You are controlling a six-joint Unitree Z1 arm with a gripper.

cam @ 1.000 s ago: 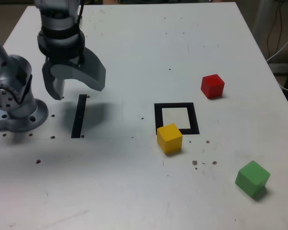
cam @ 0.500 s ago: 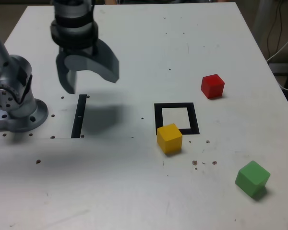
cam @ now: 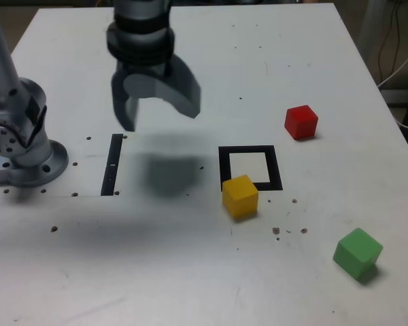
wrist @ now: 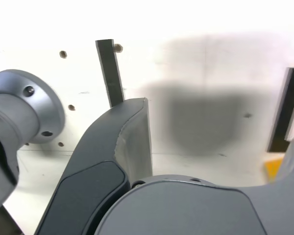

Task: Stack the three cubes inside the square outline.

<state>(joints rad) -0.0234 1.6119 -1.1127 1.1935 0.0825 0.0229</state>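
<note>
White table (cam: pixel 190 272) bears an empty square outline (cam: pixel 250 168); pincer (cam: pixel 156 109) gapes wide.

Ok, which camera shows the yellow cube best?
The exterior view: the whole yellow cube shows there, overlapping the black square outline at its near corner. The wrist view catches only a yellow sliver at the picture's edge.

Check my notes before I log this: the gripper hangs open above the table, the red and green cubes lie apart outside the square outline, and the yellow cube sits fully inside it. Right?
One thing is wrong: the exterior view shows the yellow cube only overlapping the square outline at its near-left corner, not fully inside. The rest stands: gripper open above the table, red cube and green cube outside.
</note>
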